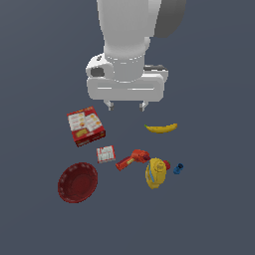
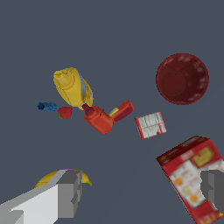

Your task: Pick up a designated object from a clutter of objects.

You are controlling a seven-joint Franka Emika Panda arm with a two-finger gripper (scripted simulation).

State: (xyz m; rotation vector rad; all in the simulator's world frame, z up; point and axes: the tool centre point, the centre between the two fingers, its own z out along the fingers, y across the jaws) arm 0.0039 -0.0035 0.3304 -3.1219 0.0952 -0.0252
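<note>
The white two-finger gripper (image 1: 126,105) hangs above the dark grey worktop (image 1: 209,219), its fingers apart and holding nothing.

Landmark: the yellow plastic mustard bottle (image 1: 156,173), lying on the worktop.

- The tiny bright blue chunky piece (image 1: 178,169) lies just beside the bottle, on the exterior view's right, apart from the gripper.
- The small red strawberry (image 2: 65,112) sits between the bottle and the blue piece, close against the bottle.
- The red drill-shaped tool (image 1: 132,160) lies beside the bottle, on the exterior view's left.
- The small red-and-white flat packet (image 1: 105,153) lies further left, beyond the tool.
- The round red bowl (image 1: 77,182) stands well to the left of the bottle.
- The red-and-white cardboard box (image 1: 85,125) lies beyond the packet.
- The yellow banana (image 1: 161,128) lies beyond the bottle, nearer the gripper.
</note>
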